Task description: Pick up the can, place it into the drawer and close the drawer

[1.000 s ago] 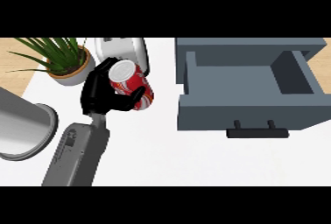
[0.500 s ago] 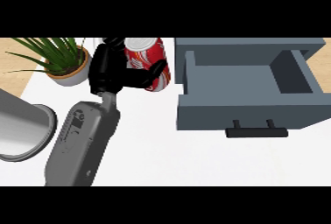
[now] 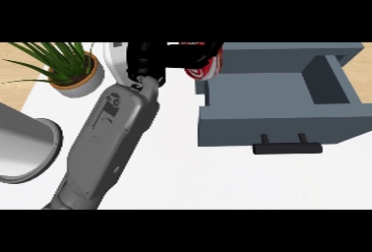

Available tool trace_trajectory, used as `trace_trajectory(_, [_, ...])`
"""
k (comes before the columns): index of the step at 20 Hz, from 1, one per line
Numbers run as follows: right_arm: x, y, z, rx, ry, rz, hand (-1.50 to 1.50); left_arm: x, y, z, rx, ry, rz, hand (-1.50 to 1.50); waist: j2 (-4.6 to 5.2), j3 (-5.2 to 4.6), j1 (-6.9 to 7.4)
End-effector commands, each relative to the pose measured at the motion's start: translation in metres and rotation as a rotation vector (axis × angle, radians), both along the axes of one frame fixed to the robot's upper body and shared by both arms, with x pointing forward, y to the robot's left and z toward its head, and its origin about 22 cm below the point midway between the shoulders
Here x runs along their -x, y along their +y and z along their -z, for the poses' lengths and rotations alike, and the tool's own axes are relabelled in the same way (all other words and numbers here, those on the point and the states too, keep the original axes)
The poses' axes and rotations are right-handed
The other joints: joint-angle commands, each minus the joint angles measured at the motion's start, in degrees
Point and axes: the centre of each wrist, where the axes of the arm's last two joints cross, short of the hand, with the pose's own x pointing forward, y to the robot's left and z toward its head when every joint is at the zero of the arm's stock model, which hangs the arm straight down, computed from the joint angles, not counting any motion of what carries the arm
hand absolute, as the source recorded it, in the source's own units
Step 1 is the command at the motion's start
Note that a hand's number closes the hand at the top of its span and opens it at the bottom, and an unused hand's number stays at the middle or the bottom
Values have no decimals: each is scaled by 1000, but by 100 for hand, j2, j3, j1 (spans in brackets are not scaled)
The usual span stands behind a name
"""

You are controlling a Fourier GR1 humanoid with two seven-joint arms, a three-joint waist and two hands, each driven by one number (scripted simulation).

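In the head view, the only view supplied, you had the left hand (image 3: 156,59) at the top of the frame with its black fingers curled round the can (image 3: 205,66), so the hand was closed on the load and carrying it above the counter (image 3: 181,177). The can, red and white, was tilted and sat right at the left wall of the open drawer (image 3: 280,110), its lower end overlapping that wall's top edge; whether it touched the wall could not be judged from this angle. The fingers hid most of the can's body. The right hand did not appear, so nothing could be said of its fingers. The drawer stood pulled out, its grey interior bare, with the black handle (image 3: 287,146) on the front face toward you. The step in hand was judged to be the carry into the drawer. To do it well, you needed to bring the can fully past the left wall and over the middle of the compartment before lowering, since releasing at the edge risked leaving it perched on the wall or tipping it outside. Righting the tilt before release would have helped it settle. The potted plant (image 3: 69,66) and the grey cylindrical bin (image 3: 22,147) lay to the left, well apart from the path, and needed no allowance.
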Motion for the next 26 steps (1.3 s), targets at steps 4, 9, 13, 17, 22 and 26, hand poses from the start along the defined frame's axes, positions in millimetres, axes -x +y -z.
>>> trace_trajectory(4, [4, 1, -7, -10, -25, -20, -150, -25, -31, -22, -19, -7, -21, 150, 21, -1, -104])
trace_trajectory(9, [-6, 3, 8, -4, -4, -33, -150, -28, -48, -21, -37, -6, -6, 150, 23, 2, -129])
trace_trajectory(13, [-4, 0, 2, -12, -28, -6, -150, -37, -62, -37, -54, 22, -10, 150, 26, 3, -135])
trace_trajectory(17, [-10, -9, -5, -2, -17, -40, -150, -38, -73, -36, -55, 26, -19, 150, 50, 5, -244])
trace_trajectory(22, [0, 7, -11, 15, -22, -17, -150, -40, -79, -33, -57, 51, 13, 150, 53, 3, -261])
trace_trajectory(26, [-31, -10, 2, -12, -28, -40, -150, -38, -87, -23, -93, 73, -13, 150, 75, 9, -251])
